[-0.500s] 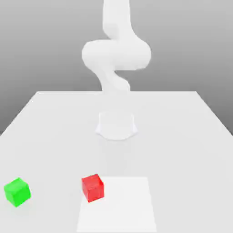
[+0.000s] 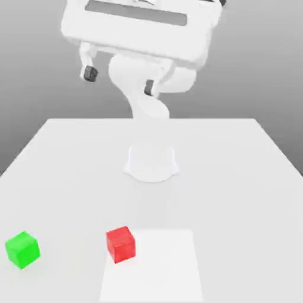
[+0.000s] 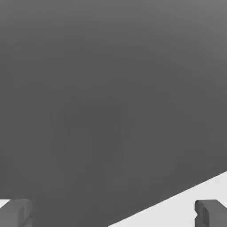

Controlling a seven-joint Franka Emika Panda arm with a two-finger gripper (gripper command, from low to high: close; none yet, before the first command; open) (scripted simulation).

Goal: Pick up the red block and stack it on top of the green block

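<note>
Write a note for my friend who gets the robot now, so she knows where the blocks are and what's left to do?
Gripper: open, holding nothing, high above the table.
Red block: on the table near the front, at the corner of a paler square patch.
Green block: on the table, apart from the red one, toward the exterior view's left.
Done: nothing picked up yet.
Left: bring the gripper down over the red block, grab it, lift it, set it on top of the green block.
</note>
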